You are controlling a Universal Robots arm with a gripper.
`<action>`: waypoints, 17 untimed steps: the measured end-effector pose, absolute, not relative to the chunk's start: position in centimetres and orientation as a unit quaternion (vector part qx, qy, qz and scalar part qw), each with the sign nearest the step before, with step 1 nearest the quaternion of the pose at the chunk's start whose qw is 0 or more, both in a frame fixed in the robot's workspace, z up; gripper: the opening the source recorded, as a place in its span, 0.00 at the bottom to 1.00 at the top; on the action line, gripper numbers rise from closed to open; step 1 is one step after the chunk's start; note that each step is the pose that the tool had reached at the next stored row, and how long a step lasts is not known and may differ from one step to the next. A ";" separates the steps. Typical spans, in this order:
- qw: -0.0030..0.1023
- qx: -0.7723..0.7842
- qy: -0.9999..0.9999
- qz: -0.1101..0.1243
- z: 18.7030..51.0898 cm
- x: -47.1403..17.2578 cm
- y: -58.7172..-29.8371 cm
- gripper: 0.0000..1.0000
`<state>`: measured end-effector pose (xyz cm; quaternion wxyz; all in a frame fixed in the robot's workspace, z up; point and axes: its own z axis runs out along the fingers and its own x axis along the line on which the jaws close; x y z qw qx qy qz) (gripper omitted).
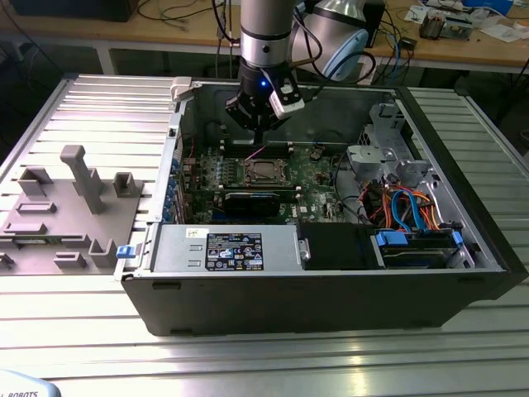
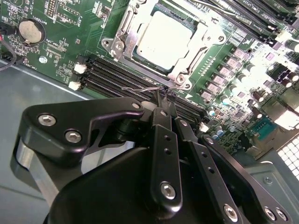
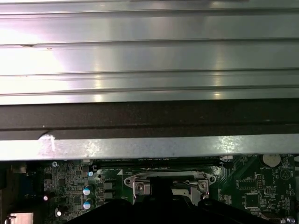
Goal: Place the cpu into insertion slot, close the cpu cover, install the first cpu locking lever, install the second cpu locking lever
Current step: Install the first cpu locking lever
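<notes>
The cpu [image 2: 163, 39], a dull silver square, lies in the insertion slot [image 1: 263, 171] on the green motherboard. The silvery cpu cover [image 2: 122, 39] lies flat around it, framing the chip. A thin wire locking lever [image 2: 138, 87] runs along the socket's edge beside the memory slots. My gripper [image 2: 164, 96] has its two black fingers pressed together partway along that lever. In the exterior view the gripper [image 1: 258, 141] hangs inside the open computer case, just behind the socket. The first wrist view has the cover's hinge edge [image 3: 168, 179] above the dark gripper body.
Black memory slots [image 2: 117, 74] lie right by the fingertips, and a coin battery [image 2: 31, 31] sits farther off. The case's back wall [image 1: 331, 103] stands close behind the arm. A power supply [image 1: 227, 248] and a drive cage with cables [image 1: 405, 207] fill the front. A grey fixture [image 1: 74, 207] stands at the exterior view's left.
</notes>
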<state>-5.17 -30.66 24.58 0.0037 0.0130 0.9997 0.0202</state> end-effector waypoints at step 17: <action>0.004 0.013 1.000 0.020 23.8 -5.2 -30.7 0.11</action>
